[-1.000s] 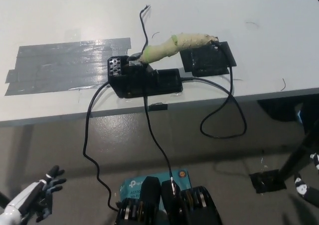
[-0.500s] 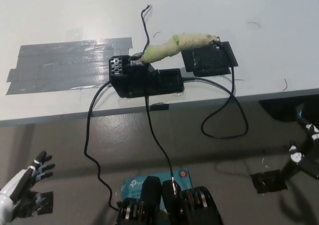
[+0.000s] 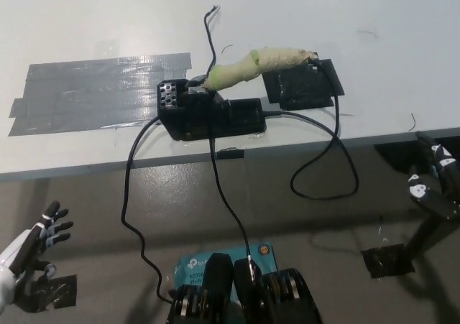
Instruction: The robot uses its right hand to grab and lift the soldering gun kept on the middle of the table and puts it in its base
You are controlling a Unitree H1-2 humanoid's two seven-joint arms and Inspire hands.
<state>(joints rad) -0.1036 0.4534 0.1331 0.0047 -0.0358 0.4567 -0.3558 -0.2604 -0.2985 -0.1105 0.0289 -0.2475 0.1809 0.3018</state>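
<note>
The soldering gun [image 3: 262, 62], wrapped in pale green and cream tape, lies slanted on the white table [image 3: 323, 8]. Its narrow end rests against the top of the black base [image 3: 212, 117], and its thick end lies over a black square pad [image 3: 300, 88]. My black right hand [image 3: 435, 180] is at the right edge of the picture, just below the table's front edge and well to the right of the gun, open and holding nothing. My white left hand [image 3: 32, 245] rests low at the lower left, its fingers spread.
A wide patch of grey tape [image 3: 93, 90] covers the table left of the base. Black cables [image 3: 323, 173] run from the base and gun over the front edge and loop above the floor. A black stand foot [image 3: 388, 261] sits on the floor at lower right.
My right hand has risen from the lower right corner up to just under the table edge. My left hand has moved slightly higher and further left. The gun and base have not moved.
</note>
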